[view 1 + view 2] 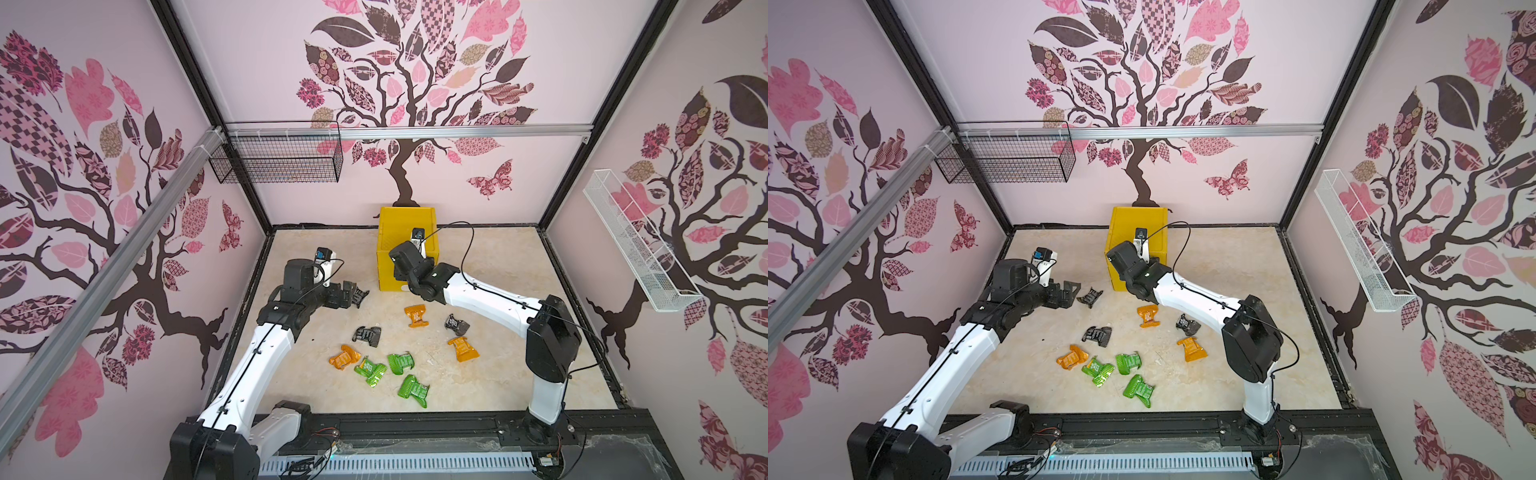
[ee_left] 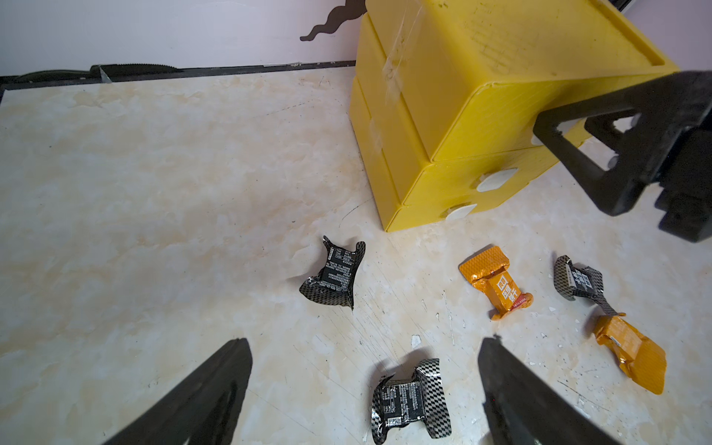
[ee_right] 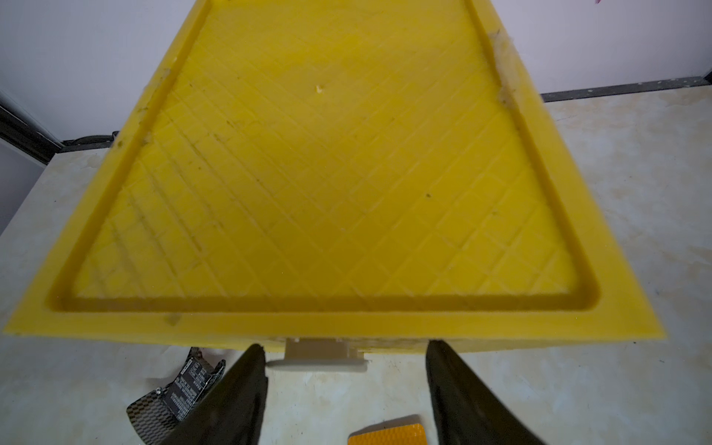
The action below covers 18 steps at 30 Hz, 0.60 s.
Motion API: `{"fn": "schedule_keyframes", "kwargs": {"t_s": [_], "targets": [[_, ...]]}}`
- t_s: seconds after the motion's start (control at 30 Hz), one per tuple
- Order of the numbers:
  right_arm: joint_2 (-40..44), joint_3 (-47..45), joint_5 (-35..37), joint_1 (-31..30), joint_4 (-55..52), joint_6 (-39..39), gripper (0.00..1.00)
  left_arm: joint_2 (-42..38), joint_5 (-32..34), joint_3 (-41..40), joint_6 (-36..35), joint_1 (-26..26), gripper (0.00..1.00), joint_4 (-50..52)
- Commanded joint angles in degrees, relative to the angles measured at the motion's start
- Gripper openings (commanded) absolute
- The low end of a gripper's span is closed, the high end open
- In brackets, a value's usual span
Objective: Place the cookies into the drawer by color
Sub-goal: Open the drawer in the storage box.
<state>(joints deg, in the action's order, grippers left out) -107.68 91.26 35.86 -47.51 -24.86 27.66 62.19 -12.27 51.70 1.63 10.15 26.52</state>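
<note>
At drawer (image 3: 327,173) front | right end effector (image 3: 345,345) spread astride handle (image 3: 316,360) | left end effector (image 2: 365,341) spread, cookies (image 2: 410,400) near

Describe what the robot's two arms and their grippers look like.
The left arm and right arm have glossy white link shells joined by bulky black joint housings. Thin black cables run along them, held by small black ties. The left gripper and right gripper each have two tapering matte-black fingers.

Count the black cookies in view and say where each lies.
3. One black cookie lies just off the left gripper, a second mid-table beyond the green cookies, a third beside the right arm. The arms may cover others.
</note>
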Motion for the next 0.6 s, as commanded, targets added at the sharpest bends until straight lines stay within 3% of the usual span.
{"fn": "schedule_keyframes", "kwargs": {"t_s": [0.0,0.1,0.33,0.57], "targets": [[-2.65,3.08,1.39,0.14,1.19,-0.97,0.66,-0.55,-0.14,-0.03,0.6,-0.04,0.97,-1.56],[-3.24,3.31,1.85,0.16,1.5,-1.55,0.64,-0.58,0.1,-0.32,0.43,-0.04,0.97,-1.58],[-3.24,3.05,1.67,0.16,2.54,-2.78,0.45,-0.57,0.14,-0.53,0.4,0.01,0.97,-1.98],[-1.59,1.62,1.01,0.22,2.52,-2.81,0.37,-0.68,0.17,-0.82,0.22,0.0,0.97,-2.27]]}}
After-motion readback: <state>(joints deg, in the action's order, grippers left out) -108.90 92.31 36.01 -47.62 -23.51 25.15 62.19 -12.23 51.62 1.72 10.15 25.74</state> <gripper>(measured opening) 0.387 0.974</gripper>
